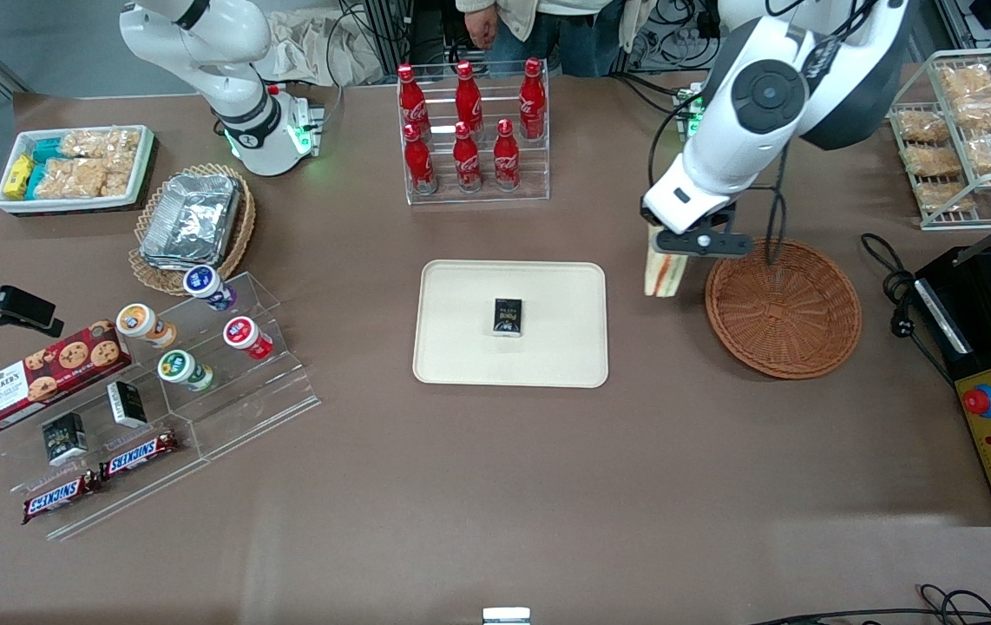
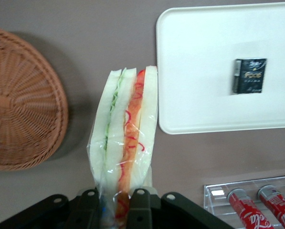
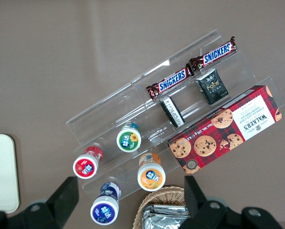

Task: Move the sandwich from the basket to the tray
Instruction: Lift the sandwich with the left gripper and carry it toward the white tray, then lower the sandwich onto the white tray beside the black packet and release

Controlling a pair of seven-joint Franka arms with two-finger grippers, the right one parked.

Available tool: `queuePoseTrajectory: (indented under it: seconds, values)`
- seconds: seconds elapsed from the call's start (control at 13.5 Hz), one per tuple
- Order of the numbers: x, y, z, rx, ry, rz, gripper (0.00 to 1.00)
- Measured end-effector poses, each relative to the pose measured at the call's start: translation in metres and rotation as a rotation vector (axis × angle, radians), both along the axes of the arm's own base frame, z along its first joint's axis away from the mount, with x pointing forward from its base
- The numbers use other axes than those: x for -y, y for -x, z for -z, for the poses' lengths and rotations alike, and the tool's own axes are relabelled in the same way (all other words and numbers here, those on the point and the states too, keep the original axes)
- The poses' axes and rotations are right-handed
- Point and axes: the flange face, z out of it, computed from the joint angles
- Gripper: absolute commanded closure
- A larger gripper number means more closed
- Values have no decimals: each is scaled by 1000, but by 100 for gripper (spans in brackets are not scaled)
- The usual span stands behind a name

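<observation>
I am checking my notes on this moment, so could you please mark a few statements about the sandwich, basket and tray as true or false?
1. The gripper holds the sandwich. True.
2. The sandwich lies in the basket. False: it hangs above the table between basket and tray.
3. A small dark box lies on the tray. True.
4. The basket holds foil containers. False: nothing shows in it.

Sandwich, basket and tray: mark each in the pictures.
sandwich (image 2: 125, 129), left wrist view, on its wrapped filling edge, held in the hand (image 2: 114, 202).
basket (image 1: 784, 309), front view, on its woven floor.
tray (image 1: 461, 338), front view, on bare surface.
</observation>
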Motion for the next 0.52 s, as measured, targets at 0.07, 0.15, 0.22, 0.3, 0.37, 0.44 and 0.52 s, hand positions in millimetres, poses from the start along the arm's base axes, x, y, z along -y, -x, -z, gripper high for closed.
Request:
queuePoseTrajectory:
  seconds: [0.07, 0.15, 0.22, 0.3, 0.37, 0.44, 0.52]
  values:
    - [12, 2, 5, 16, 10, 20, 100]
    - [23, 5, 15, 31, 18, 40, 100]
    - [33, 10, 29, 39, 24, 58, 100]
    - [41, 15, 47, 36, 22, 76, 100]
    - [49, 21, 69, 15, 11, 93, 100]
    - [57, 25, 92, -6, 1, 109, 100]
    - [64, 27, 113, -17, -4, 118, 100]
